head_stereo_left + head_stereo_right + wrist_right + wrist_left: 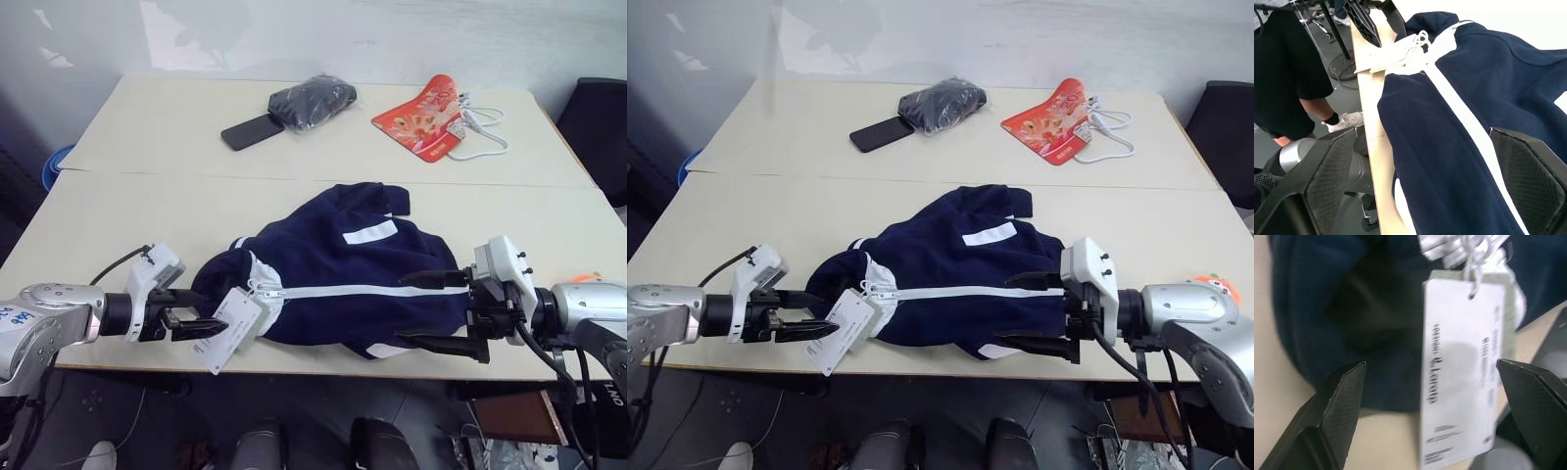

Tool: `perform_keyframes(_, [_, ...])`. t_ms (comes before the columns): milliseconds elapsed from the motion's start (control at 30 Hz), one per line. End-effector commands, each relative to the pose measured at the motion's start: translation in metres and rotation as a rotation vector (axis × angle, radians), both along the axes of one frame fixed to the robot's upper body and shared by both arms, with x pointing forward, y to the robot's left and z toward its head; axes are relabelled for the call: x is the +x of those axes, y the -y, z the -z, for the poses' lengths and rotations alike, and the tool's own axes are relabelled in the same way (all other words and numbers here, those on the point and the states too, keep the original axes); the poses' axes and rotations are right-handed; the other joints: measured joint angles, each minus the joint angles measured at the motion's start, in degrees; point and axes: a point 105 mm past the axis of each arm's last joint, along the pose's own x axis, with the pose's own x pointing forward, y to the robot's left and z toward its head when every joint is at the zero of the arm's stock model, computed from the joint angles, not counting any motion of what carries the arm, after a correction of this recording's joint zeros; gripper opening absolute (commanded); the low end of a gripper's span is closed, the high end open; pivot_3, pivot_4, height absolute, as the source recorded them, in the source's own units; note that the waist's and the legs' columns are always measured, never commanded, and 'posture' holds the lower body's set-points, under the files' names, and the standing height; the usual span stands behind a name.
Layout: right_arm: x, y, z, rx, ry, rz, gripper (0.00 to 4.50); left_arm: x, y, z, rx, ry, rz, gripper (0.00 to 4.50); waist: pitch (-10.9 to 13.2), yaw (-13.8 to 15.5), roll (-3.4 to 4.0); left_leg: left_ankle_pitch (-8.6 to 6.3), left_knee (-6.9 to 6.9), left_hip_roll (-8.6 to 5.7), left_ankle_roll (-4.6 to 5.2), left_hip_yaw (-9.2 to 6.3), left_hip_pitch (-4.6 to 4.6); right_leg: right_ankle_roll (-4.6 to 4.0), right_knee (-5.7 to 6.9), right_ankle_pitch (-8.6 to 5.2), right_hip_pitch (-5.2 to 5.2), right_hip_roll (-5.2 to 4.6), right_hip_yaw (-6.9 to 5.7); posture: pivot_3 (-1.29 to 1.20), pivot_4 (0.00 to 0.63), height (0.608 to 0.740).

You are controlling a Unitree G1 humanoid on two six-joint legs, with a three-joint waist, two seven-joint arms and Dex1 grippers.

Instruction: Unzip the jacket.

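Head camera first: the jacket [338, 279] is lying on the near half of the cream table [147, 211], right up against the front edge. Its long axis runs pretty much left-right, and the white zipper line [372, 291] follows that same direction. The collar end with the paper tags [233, 326] points toward the robot's left, the hem end toward its right. There's a white rectangular patch [370, 232] on the upper side.

The left gripper [201, 323] sits at the collar end, fingers apart, with the tags hanging just beside the fingertips. I can't tell if they actually touch. The right gripper [431, 311] is at the hem end, jaws wide apart, one finger above the fabric edge and one below it, not clamped on anything.

Far half of the table: a shiny black bundle [312, 101] with a black phone [252, 131] next to it, plus a red pouch [423, 117] and a white cable [482, 130].

Left wrist view: both fingers spread, a tag [1462, 372] with printed text hanging between them, navy fabric behind. It's blurry, so the text isn't readable.

Right wrist view: open fingers framing the zipper line running away toward the tags, and a person's leg [1303, 117] in dark shorts beside the table.
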Motion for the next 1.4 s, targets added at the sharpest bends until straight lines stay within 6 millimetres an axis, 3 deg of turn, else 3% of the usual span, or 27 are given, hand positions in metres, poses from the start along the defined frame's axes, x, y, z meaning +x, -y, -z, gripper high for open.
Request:
perform_keyframes(33, [-0.004,-0.002,-0.004,0.002,0.024,-0.04,4.5,-0.006,0.013,-0.013,0.057,0.139,0.079,4.48,0.0,0.0,0.0,0.0,-0.01,0.01,0.0,0.0,-0.01,0.0,0.0,0.0,-0.01,0.0,0.0,0.0,0.15,0.74])
perform_keyframes(167, [-0.01,0.0,0.0,-0.025,0.011,-0.064,4.5,-0.033,0.035,-0.014,0.062,0.189,0.232,4.48,0.0,0.0,0.0,-0.03,-0.01,0.01,0.03,0.0,-0.02,0.0,-0.01,0.0,0.0,-0.02,0.01,0.0,0.15,0.74])
perform_keyframes(233, [-0.01,0.0,0.001,-0.029,0.007,-0.072,4.5,-0.039,0.036,-0.01,0.091,0.194,0.252,4.48,0.0,0.0,0.0,-0.03,-0.01,0.02,0.03,0.0,-0.01,0.0,-0.02,0.0,0.0,-0.02,0.01,0.0,0.15,0.74])
perform_keyframes(433, [-0.008,-0.001,0.0,-0.026,0.009,-0.083,4.5,-0.022,0.01,-0.019,-0.09,0.149,0.096,4.48,0.0,0.0,0.0,-0.01,0.03,0.03,0.04,-0.01,0.02,0.0,0.03,0.0,0.02,-0.01,0.01,0.0,0.15,0.74])
perform_keyframes(567, [-0.007,-0.001,-0.001,-0.022,0.005,-0.086,4.5,-0.019,-0.001,-0.033,-0.212,0.103,0.126,4.48,0.0,0.0,0.0,-0.02,0.03,0.02,0.06,-0.02,0.0,0.0,0.02,0.0,0.01,-0.02,-0.03,0.0,0.15,0.74])
perform_keyframes(667, [-0.007,-0.003,0.0,-0.018,0.007,-0.087,4.5,-0.017,0.003,-0.035,-0.287,0.032,0.191,4.48,0.0,0.0,0.0,-0.03,0.03,0.0,0.07,0.0,-0.01,0.0,0.01,0.0,0.01,-0.01,-0.04,0.0,0.15,0.74])
perform_keyframes(867, [-0.008,-0.004,-0.003,-0.015,0.017,-0.078,4.5,-0.021,0.011,-0.015,-0.29,-0.115,0.328,4.48,0.0,0.0,0.0,-0.03,0.01,0.0,0.06,0.08,-0.01,0.0,0.03,0.0,-0.03,0.01,-0.03,0.0,0.15,0.74])
perform_keyframes(1033, [-0.011,-0.003,-0.003,-0.014,0.021,-0.056,4.5,0.001,0.016,-0.004,-0.308,-0.128,0.302,4.48,0.0,0.1,0.0,-0.02,0.03,0.01,0.04,0.5,-0.01,0.0,0.05,0.0,-0.02,0.04,-0.02,0.0,0.15,0.74])
perform_keyframes(1200, [-0.013,-0.002,-0.004,-0.017,0.022,-0.041,4.5,0.003,0.021,0.001,-0.318,-0.153,0.323,4.48,0.0,0.0,-0.01,-0.04,0.04,0.01,0.07,0.55,-0.03,0.01,0.04,0.0,-0.05,0.03,0.0,0.0,0.15,0.74])
perform_keyframes(1300, [-0.013,-0.001,-0.005,-0.018,0.021,-0.035,4.5,0.0,0.024,0.001,-0.347,-0.187,0.343,3.87,0.0,-0.1,-0.01,-0.04,0.05,0.03,0.07,0.58,-0.02,0.01,0.05,0.0,-0.05,0.03,0.01,0.0,0.15,0.74])
perform_keyframes(1400, [-0.013,-0.001,-0.004,-0.021,0.021,-0.034,4.5,-0.01,0.029,0.0,-0.375,-0.24,0.382,2.92,0.0,0.0,-0.01,-0.04,0.06,0.03,0.07,0.58,-0.02,0.01,0.06,0.0,-0.05,0.03,0.02,0.0,0.15,0.74])
